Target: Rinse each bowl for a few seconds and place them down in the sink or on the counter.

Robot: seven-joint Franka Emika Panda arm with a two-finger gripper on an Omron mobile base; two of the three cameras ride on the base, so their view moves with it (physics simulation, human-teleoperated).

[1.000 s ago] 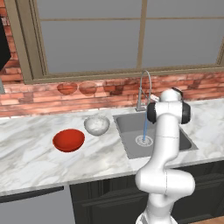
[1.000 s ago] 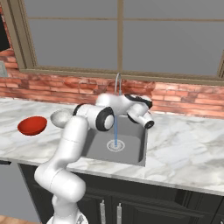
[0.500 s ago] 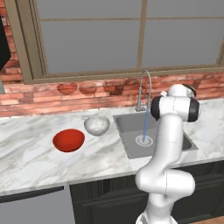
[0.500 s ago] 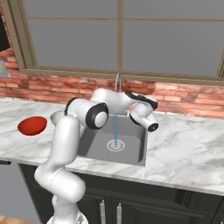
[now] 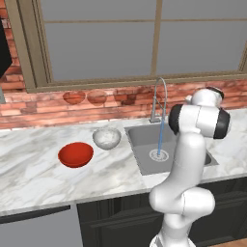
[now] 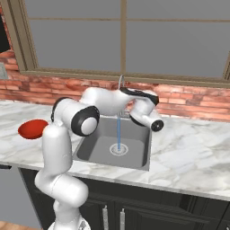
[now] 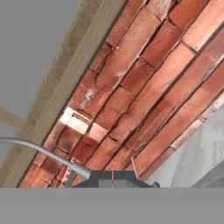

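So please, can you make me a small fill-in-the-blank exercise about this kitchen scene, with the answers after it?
1. Water runs from the faucet into the ____.
2. The red bowl and the speckled bowl stand on the ____.
3. The colour of the wider, shallower bowl is ____.
4. The wall under the window is made of ____.

Missing words: sink; counter; red; brick
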